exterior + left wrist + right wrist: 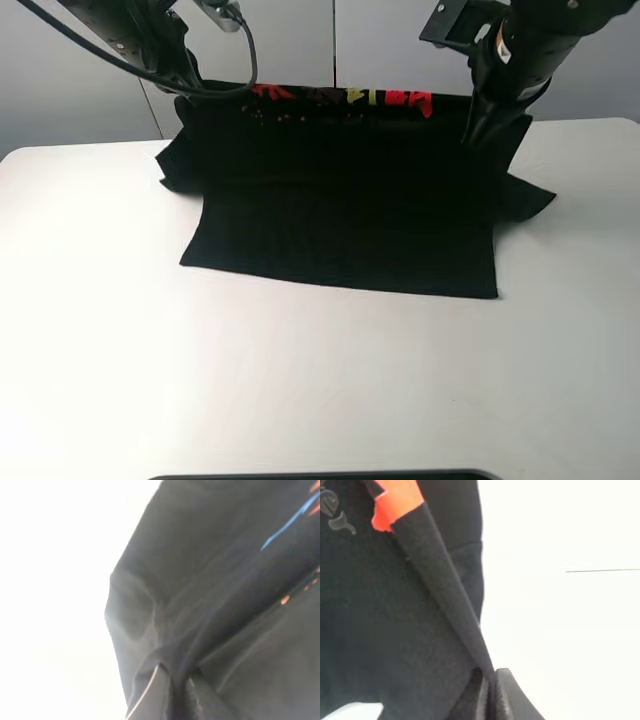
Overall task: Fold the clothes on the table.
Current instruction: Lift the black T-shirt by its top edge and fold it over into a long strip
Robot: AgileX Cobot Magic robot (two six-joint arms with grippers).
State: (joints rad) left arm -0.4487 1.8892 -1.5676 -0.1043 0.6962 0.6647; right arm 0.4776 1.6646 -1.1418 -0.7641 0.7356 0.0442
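The black T-shirt (340,210) lies across the far half of the white table (300,390), its near hem flat and its far part lifted, showing red and yellow print along the raised edge. My left gripper (186,98) is shut on the shirt's far left corner; in the left wrist view the fingers (172,695) pinch black cloth (210,580) with blue and orange print. My right gripper (478,128) is shut on the far right corner; in the right wrist view the fingers (490,697) clamp a taut fold of black cloth (395,620) with a red patch.
The shirt's sleeves spread out on the table at the left (172,168) and right (525,198). A grey wall stands behind the table. A dark edge (320,474) shows at the table's front. White tabletop lies in front of the shirt.
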